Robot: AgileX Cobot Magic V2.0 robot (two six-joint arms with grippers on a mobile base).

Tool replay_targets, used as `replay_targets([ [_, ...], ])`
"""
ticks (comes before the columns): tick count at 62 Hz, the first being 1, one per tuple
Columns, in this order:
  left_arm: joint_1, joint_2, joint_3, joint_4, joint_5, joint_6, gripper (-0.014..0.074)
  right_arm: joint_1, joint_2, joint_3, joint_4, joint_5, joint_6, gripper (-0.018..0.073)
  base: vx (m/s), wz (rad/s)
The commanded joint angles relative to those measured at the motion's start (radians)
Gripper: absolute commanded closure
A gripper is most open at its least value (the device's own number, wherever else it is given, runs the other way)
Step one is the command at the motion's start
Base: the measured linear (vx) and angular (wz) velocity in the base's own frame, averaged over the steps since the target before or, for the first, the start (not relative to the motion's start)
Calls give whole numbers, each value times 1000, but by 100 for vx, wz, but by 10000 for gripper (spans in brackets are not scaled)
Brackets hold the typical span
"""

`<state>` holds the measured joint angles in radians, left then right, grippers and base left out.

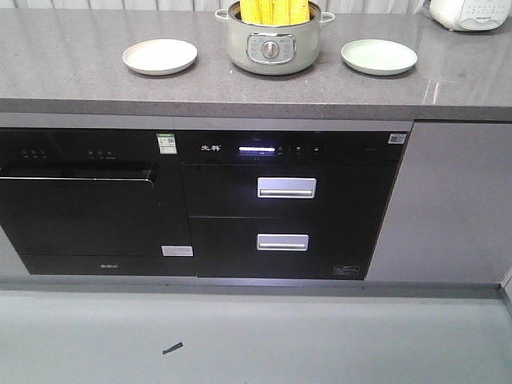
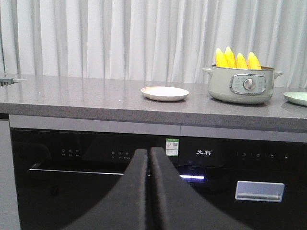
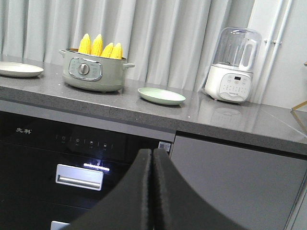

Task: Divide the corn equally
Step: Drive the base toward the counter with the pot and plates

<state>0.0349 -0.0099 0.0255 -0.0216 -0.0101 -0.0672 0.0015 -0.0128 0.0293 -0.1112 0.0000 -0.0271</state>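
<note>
My left gripper (image 2: 149,152) and right gripper (image 3: 152,153) both look matte black, broad at the base, tapering to rounded tips.

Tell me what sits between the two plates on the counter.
The pale green pot holding the corn stands between the cream plate and the green plate, touching neither. The front-facing view shows it best.
</note>
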Motion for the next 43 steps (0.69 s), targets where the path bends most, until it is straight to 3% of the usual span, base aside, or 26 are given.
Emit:
replay_targets([
  [1, 0, -17, 4, -2, -75, -13, 603, -7, -4, 10, -8, -76, -4, 564, 14, -5],
  [43, 0, -17, 4, -2, -75, -13, 603, -7, -4, 10, -8, -75, -4, 564, 13, 2],
])
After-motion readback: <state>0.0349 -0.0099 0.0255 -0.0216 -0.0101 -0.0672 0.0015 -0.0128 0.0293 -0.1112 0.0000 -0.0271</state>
